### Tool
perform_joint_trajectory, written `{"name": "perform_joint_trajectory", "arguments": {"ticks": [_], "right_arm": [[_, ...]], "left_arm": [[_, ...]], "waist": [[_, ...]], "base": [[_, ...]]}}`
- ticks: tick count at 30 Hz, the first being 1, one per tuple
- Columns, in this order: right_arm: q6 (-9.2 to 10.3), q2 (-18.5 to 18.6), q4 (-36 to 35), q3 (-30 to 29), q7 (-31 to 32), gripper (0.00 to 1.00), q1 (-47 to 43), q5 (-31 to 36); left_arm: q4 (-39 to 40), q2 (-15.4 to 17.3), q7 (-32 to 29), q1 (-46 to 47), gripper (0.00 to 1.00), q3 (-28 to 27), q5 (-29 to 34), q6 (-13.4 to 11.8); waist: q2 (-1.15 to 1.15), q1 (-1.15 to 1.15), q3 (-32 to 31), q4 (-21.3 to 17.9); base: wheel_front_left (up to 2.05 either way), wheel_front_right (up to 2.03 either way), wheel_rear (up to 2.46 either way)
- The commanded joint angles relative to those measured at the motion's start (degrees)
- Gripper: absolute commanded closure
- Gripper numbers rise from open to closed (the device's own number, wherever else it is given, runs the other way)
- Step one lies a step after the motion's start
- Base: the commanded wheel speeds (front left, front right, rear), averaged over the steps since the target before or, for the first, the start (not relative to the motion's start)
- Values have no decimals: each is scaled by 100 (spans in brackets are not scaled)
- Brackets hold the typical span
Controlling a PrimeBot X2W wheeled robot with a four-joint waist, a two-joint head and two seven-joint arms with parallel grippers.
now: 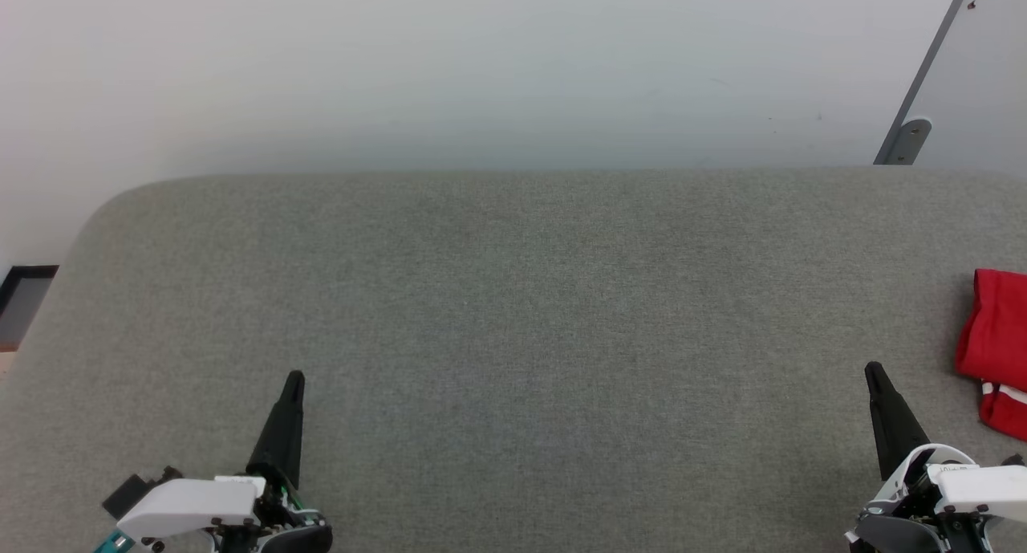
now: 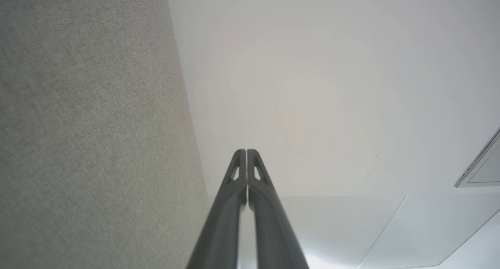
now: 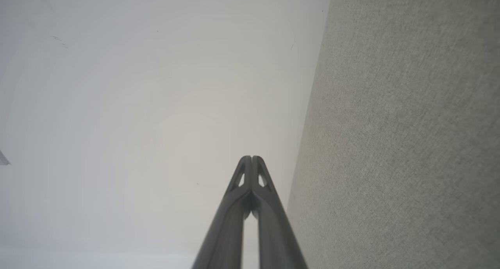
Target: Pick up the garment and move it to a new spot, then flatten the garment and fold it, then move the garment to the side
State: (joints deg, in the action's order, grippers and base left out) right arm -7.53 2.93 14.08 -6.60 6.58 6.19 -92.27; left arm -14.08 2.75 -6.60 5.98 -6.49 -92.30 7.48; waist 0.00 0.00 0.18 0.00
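The red garment [image 1: 995, 336] lies folded at the right edge of the grey fabric tabletop [image 1: 513, 312], a strip of white trim showing. The left hand [image 1: 294, 378] and the right hand [image 1: 873, 372] are both closed and empty. The right hand is near the garment, not touching it.

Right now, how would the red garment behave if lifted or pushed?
Probably floppy: the garment lies in soft folds, so lifted it would likely sag and unfold. Pushed, it would probably bunch on the textured grey surface.
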Motion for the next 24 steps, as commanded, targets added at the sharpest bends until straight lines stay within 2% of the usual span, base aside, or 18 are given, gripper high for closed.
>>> {"name": "perform_joint_trajectory", "arguments": {"ticks": [1, 24], "right_arm": [[8, -18, -16, 5, 11, 100, 8, -29], [8, -18, -16, 5, 11, 100, 8, -29]], "left_arm": [[9, 2, -7, 56, 100, -10, -22, 2], [10, 2, -6, 56, 100, -10, -22, 2]], "waist": [[0, 0, 0, 0], [0, 0, 0, 0]], "base": [[0, 0, 0], [0, 0, 0]]}}
